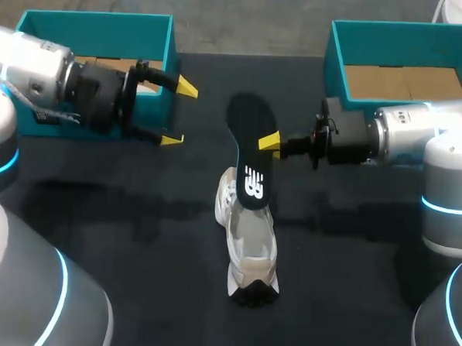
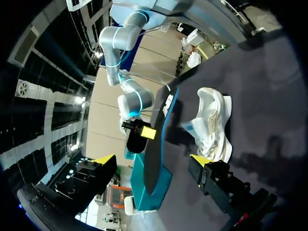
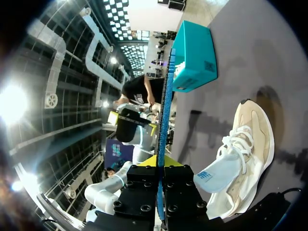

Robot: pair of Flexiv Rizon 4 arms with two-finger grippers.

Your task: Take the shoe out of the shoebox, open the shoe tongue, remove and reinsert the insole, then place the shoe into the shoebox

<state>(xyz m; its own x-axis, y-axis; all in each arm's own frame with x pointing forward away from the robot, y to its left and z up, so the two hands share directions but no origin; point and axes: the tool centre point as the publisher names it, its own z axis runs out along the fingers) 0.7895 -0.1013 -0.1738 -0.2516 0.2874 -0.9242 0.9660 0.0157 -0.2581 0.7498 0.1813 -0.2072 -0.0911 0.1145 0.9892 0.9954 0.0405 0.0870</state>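
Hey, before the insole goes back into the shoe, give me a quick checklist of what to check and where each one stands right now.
1. Right gripper shut on the insole: ok, it is clamped on the insole's edge.
2. Insole out of the shoe: ok, it is held roughly level above the shoe.
3. Tongue folded open: ok.
4. Left gripper free to steady the shoe: ok, it is open and empty, beside the left box.
5. Insole's toe end lined up with the shoe's opening: not yet.
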